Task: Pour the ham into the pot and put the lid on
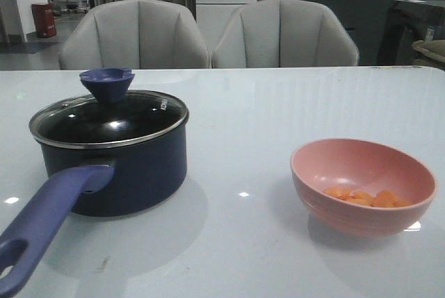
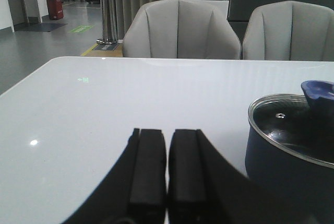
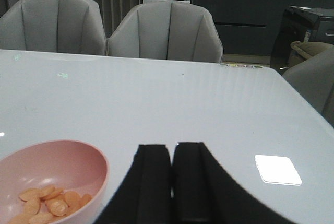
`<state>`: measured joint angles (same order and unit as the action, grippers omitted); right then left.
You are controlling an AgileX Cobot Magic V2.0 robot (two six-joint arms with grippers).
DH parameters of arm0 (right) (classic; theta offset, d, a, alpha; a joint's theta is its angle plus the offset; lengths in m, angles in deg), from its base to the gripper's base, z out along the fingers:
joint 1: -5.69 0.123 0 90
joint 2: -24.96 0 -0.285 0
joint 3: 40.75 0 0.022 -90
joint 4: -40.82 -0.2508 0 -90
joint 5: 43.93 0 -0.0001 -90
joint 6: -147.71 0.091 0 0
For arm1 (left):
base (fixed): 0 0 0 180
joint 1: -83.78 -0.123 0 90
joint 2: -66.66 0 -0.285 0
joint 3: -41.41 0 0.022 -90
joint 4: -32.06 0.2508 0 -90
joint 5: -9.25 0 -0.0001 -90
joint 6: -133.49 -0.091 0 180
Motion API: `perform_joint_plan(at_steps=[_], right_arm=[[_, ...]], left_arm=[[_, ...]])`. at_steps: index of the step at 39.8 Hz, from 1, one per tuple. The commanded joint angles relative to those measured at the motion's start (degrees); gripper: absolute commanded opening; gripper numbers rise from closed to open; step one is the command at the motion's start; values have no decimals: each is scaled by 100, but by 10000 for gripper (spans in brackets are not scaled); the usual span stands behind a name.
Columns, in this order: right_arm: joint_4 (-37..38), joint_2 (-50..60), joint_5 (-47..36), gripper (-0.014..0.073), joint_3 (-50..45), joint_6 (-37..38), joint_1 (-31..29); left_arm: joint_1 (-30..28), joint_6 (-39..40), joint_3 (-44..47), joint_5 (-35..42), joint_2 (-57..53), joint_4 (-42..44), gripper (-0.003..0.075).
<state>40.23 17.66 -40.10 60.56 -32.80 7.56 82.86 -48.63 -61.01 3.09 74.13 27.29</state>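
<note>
lid [image 1: 111, 119] on pot [image 1: 118, 173]; ham [image 1: 366, 198] in bowl [image 1: 362, 185], well apart.

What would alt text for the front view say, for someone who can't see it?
A dark blue pot with its glass lid on stands at the left of a white table; a pink bowl holding orange ham pieces sits at the right. Two grey chairs stand behind.

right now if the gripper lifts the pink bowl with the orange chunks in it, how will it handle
The round pink bowl probably stays rigid and light; it looks like thin plastic. Its smooth glossy wall may slip between the fingers. The loose orange ham chunks would likely slide if it tilts.
</note>
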Motion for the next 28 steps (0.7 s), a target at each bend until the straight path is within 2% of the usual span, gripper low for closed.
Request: perform_joint_plan(at_steps=[1, 23, 28], right_arm=[[58, 112, -442, 148, -62, -6, -27], [58, 112, -442, 148, -62, -6, -27], [58, 112, -442, 148, -62, -6, -27]], left_arm=[[2, 38, 188, 431, -116, -45, 114], [2, 26, 188, 431, -116, -28, 114], [2, -30, 188, 431, -116, 752, 114]])
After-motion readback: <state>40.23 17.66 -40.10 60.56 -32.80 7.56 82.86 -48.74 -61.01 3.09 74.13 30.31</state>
